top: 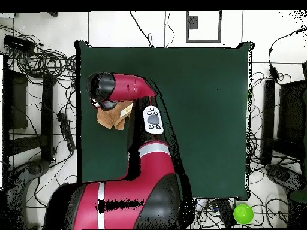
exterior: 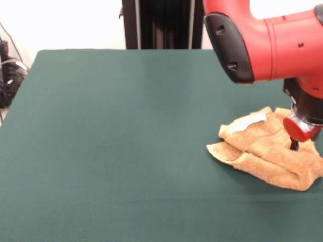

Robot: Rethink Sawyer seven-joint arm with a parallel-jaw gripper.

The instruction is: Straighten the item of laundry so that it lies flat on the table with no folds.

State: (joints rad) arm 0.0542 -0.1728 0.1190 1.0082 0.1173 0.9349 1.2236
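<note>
The golden-orange towel lies crumpled in folded layers on the dark green table, near its right edge. Its white label shows on the upper left fold. My gripper comes straight down from the red arm onto the towel's right part, its tip touching or pressing the cloth. Whether it is open or shut does not show. In the overhead view the towel peeks out from under the arm at the table's left side, and the gripper itself is hidden under the arm's head.
The arm's bulky red and black link hangs over the table's far right. The black pedestal stands behind the far edge. Cables lie off the left side. A green ball sits on the floor.
</note>
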